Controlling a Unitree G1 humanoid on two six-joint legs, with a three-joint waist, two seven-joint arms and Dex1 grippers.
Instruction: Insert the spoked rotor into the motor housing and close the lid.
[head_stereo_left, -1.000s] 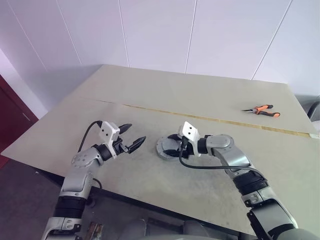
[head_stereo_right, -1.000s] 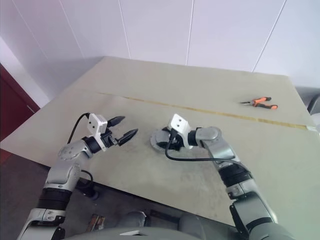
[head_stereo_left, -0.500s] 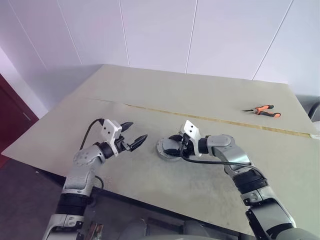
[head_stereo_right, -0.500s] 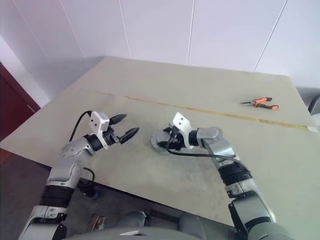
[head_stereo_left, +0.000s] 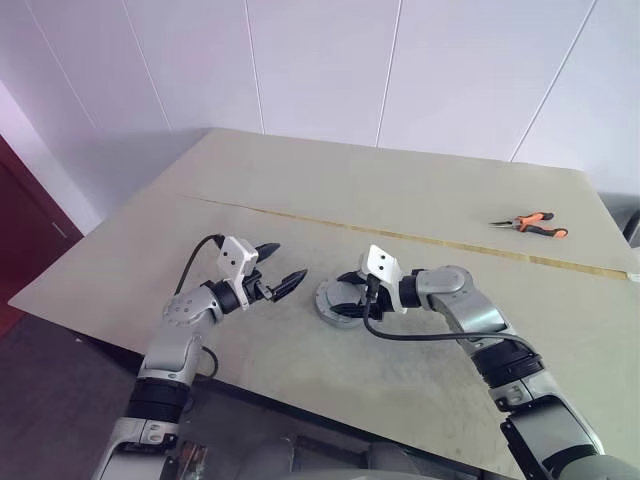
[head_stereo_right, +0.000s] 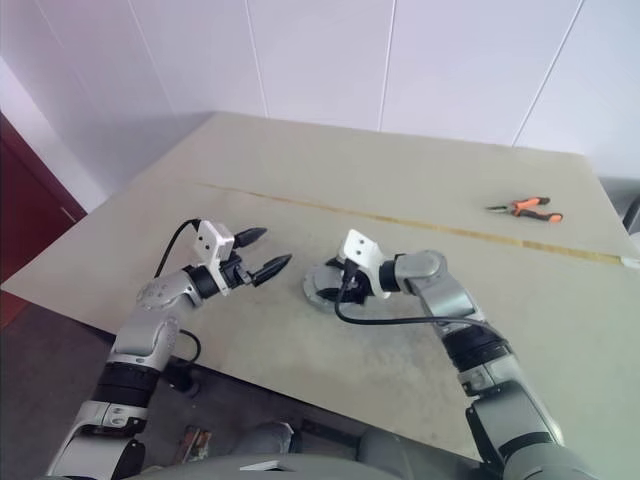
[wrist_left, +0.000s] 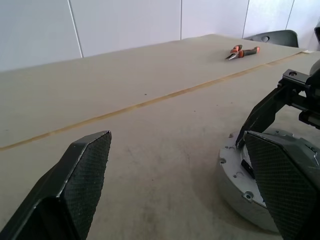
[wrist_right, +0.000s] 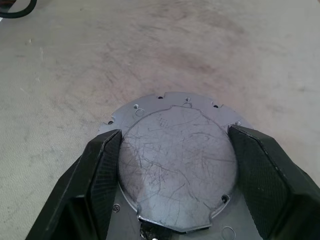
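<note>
step: the right gripper (head_stereo_left: 345, 296) has its fingers either side of the housing (wrist_right: 175, 165), which lies with its pale flat underside up; I judge this an early step, getting the drum seized and turned over before any rotor goes in.
next move: likely to keep the right gripper in place while the left one moves in to the housing and closes; the left gripper (head_stereo_left: 285, 270) could then steady it.
right gripper: fingers set against the drum's sides; whether it grips tight, I cannot tell.
left gripper: apart, empty, hovering just beside the housing.
housing: on the table (head_stereo_left: 420, 190) near its front edge; silvery, scratched, screw holes round the flange.
</note>
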